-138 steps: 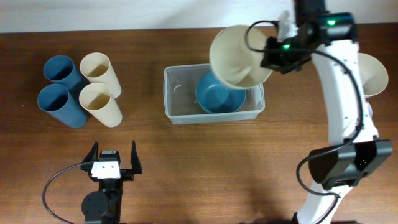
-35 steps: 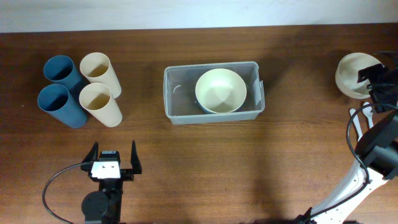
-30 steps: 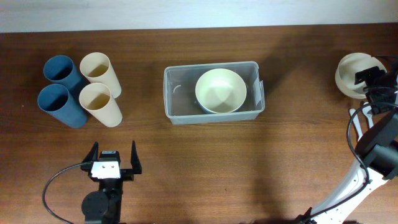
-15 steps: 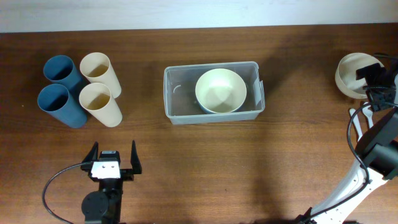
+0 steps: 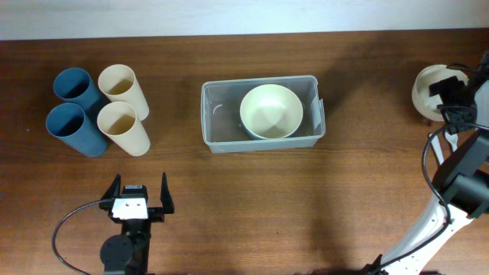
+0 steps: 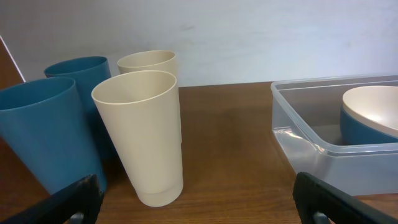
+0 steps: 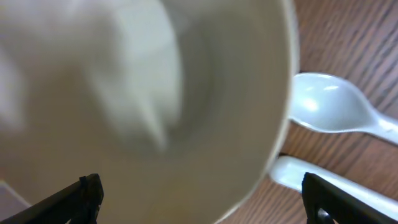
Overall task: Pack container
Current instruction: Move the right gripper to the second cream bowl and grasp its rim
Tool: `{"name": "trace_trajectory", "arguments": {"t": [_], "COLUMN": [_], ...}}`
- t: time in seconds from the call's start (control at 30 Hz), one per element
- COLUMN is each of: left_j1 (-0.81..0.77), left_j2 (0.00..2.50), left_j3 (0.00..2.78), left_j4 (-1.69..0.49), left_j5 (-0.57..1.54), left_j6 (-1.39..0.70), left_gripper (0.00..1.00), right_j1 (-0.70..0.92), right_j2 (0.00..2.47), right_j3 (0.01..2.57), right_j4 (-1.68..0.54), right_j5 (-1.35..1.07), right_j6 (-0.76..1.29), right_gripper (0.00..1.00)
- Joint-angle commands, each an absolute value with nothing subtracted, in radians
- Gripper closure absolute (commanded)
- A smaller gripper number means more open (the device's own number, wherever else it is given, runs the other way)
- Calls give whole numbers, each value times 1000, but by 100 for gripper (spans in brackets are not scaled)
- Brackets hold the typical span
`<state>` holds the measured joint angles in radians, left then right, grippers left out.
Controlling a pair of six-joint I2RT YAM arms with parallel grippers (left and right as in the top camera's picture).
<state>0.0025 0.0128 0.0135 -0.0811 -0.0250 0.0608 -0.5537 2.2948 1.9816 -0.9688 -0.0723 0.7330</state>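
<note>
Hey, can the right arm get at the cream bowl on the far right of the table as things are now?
Probably yes. The right pincer hangs open directly over the cream bowl, with nothing between them; the white spoons lie off to the side.

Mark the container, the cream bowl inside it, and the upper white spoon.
container (image 5: 221, 126): overhead view, bare floor at its left end.
cream bowl (image 5: 270, 111): overhead view, centre of its inside.
upper white spoon (image 7: 328, 112): right wrist view, its scoop.

Table (image 5: 229, 198): grained wood, satin. Container (image 5: 221, 114): clear glossy plastic. Cups (image 6: 140, 134): matt plastic. Spoons (image 7: 336, 112): glossy white plastic.
</note>
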Motion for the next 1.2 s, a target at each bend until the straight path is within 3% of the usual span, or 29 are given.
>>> {"name": "trace_trajectory", "arguments": {"t": [0.0,0.23,0.43,0.8,1.03,1.13,1.17], "left_j1": [8,8,8,8,8,8,8], "left_j2": [5,5,5,5,5,5,5], "left_j3": [9,9,9,9,9,9,9], "left_j4": [-84,-83,-83,-83,-83,-83,-83], "left_j5": [-12,-12,-12,-12,-12,-12,-12], "left_j6": [73,73,73,73,73,73,73], "left_gripper": [0,1,0,0,0,0,1], "right_j1": [-543,-543,-543,-543,-544,-543,-543], "right_j2": [2314,2335,2336,2362,2367,2367,2367], "right_j3": [1973,1973,1973,1973,1973,1973,1973], "right_j4": [-964,-961,-952,-949,-939,-937,-937], "right_j5": [-70,-67,-67,-67,-67,-67,-67], "right_j6": [739,742,742,742,742,742,742], "right_gripper": [4,5,14,57,65,77,86]}}
